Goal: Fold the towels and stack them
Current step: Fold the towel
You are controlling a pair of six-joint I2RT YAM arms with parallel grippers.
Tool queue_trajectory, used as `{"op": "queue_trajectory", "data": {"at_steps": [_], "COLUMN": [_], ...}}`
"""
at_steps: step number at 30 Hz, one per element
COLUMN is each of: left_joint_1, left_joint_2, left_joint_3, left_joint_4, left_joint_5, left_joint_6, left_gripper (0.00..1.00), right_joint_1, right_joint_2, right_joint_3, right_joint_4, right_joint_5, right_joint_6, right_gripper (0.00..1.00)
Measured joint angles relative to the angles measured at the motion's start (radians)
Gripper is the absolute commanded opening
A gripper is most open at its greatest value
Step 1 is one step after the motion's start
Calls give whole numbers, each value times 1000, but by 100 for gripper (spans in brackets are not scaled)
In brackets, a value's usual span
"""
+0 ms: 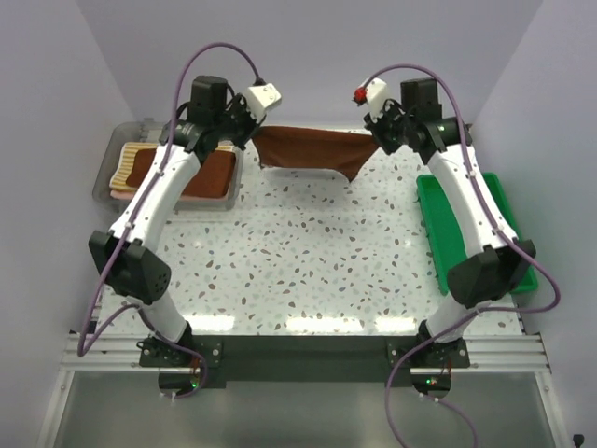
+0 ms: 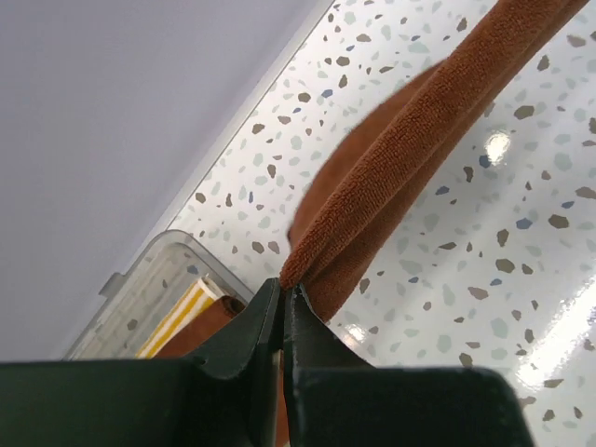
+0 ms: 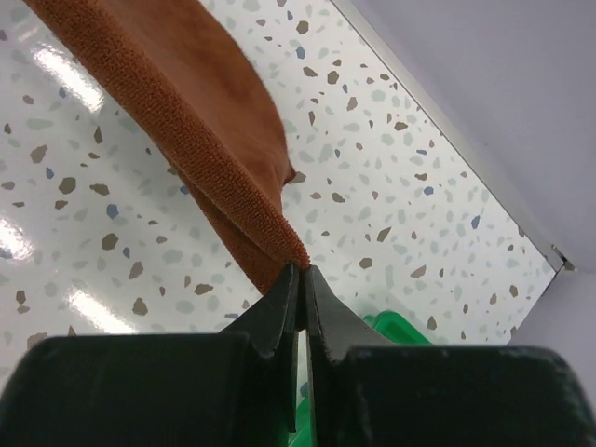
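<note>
Suspended rust-brown towel (image 1: 308,149), upper centre.
The left gripper (image 2: 282,300) and right gripper (image 3: 301,279) each pinched an apparent corner; taut, level lowering was advisable.

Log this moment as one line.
left hand: shut on rust-brown towel | right hand: shut on same towel | towel: hanging stretched between both

No text, label, brand, number or sign can be read in any of the three views.
</note>
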Motion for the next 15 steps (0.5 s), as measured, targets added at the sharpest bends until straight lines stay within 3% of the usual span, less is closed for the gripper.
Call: {"op": "queue_trajectory", "data": {"at_steps": [8,15], "left_joint_1": [-28,-142], "left_joint_2": [-297,-613], "left_joint_3": [-323,-582], "left_joint_4": [116,174], "left_joint_5": [12,-34], "left_joint_6": [-69,-124], "left_gripper": [0,0], "right_joint_1": [19,34], "right_joint_2": [-311,-589], "right_joint_3": [-278,-473], "right_joint_4": [81,80], "right_joint_5": [-58,-114], "right_joint_6": [39,60], "right_gripper": [0,0]}}
